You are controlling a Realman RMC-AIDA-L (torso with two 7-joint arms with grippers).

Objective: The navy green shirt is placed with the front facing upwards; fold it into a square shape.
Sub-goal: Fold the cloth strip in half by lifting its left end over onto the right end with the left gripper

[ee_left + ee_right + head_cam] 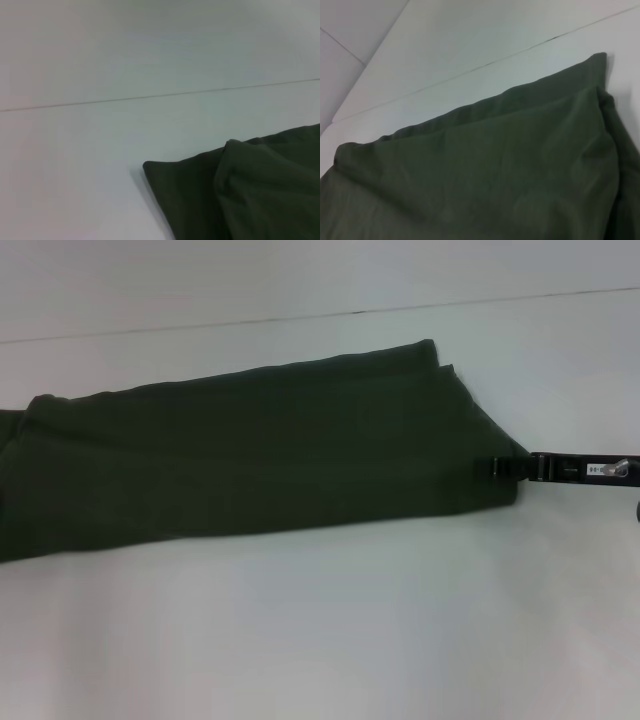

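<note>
One navy green shirt (250,450) lies folded long on the table (330,620). One right gripper (500,468), at 3 o'clock, pinches its edge.

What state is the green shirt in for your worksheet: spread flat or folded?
Folded. The navy green shirt lies as a long band with stacked layered edges, no sleeves or chest letters showing; not yet a square.

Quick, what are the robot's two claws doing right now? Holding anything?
Right gripper: at the right end of the folded shirt, seemingly pinching its edge; open or shut cannot be told.
Left gripper: not visible in any view.
</note>
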